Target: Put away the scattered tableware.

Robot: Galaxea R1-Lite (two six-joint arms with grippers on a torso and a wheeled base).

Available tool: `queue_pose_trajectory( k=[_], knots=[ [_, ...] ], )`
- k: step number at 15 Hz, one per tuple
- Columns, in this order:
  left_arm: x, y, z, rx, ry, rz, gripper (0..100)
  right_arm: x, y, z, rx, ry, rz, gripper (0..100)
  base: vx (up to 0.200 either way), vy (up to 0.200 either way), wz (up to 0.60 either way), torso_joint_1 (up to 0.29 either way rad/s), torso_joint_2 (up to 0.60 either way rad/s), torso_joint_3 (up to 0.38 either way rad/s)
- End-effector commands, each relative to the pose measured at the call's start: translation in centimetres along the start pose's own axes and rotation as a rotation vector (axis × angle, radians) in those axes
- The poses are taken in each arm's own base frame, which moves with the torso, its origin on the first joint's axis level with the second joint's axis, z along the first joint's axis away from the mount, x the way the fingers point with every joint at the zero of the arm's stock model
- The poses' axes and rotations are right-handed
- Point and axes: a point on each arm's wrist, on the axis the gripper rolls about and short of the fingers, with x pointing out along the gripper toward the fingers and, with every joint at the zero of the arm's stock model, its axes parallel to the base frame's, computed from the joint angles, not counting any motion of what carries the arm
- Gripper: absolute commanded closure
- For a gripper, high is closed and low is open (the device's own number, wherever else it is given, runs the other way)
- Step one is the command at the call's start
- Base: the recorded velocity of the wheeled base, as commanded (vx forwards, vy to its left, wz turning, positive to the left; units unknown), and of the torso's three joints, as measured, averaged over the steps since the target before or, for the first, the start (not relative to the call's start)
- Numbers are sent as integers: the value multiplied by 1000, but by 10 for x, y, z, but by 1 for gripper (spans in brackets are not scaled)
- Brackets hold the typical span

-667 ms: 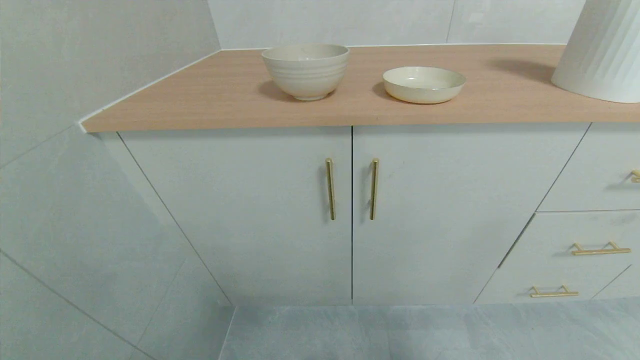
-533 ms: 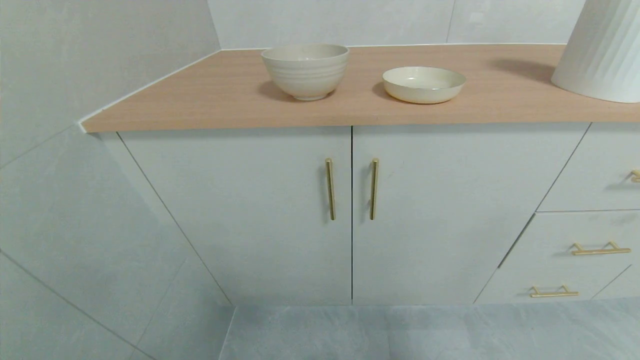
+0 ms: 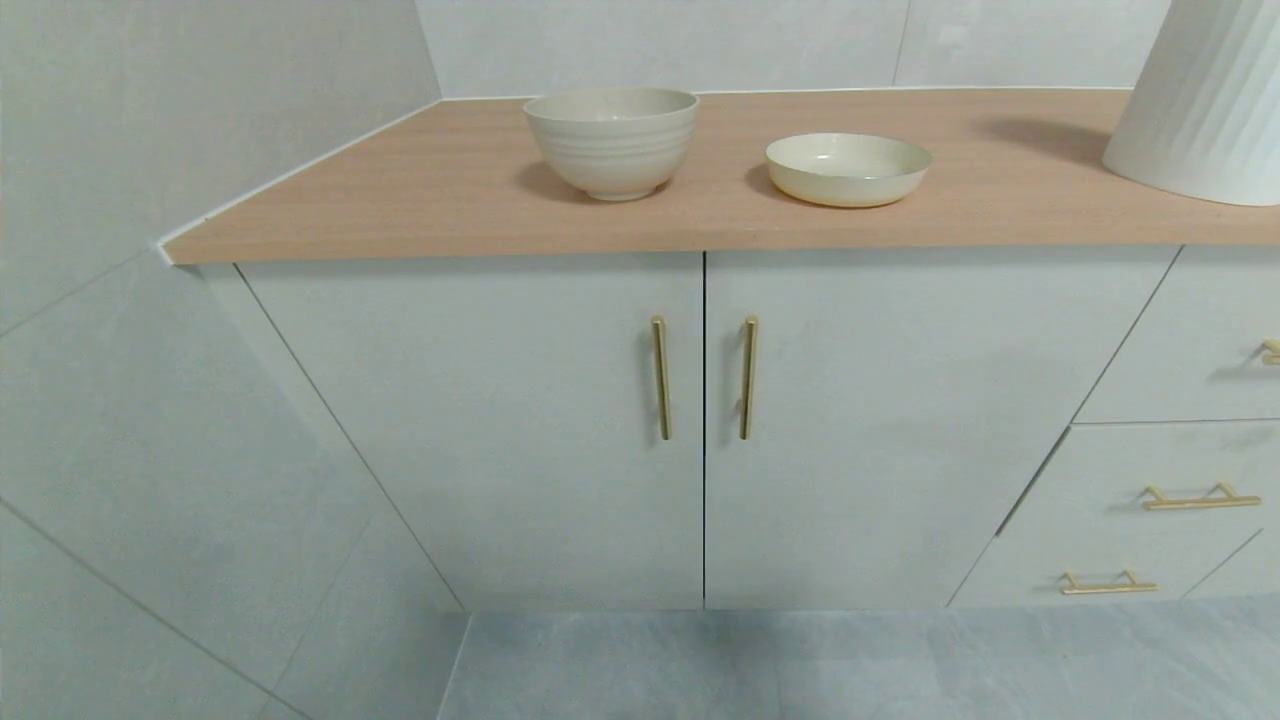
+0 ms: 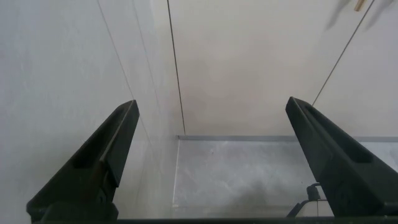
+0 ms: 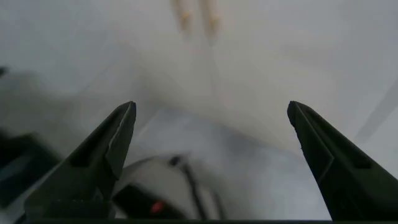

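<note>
A wooden table is seen above closed cabinet doors; on it a deep ribbed bowl is set left of a shallow dish — near, not touching. The left pincer and the right pincer are held spread apart, empty, low near the floor.
</note>
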Motion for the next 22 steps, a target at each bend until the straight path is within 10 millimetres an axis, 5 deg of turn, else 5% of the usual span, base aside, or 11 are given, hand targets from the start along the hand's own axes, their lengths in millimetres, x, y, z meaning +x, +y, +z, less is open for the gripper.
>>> queue_pose_trajectory(
  k=[1,5,9,22],
  knots=[
    [0,0,0,0,0,1,0,105,-28,33,91,215,294,0,0,0,0,0,0,0],
    [0,0,0,0,0,1,0,216,-26,32,75,207,282,0,0,0,0,0,0,0],
    [0,0,0,0,0,1,0,285,-15,27,38,150,266,0,0,0,0,0,0,0],
    [0,0,0,0,0,1,0,334,-8,36,153,3,251,0,0,0,0,0,0,0]
  ],
)
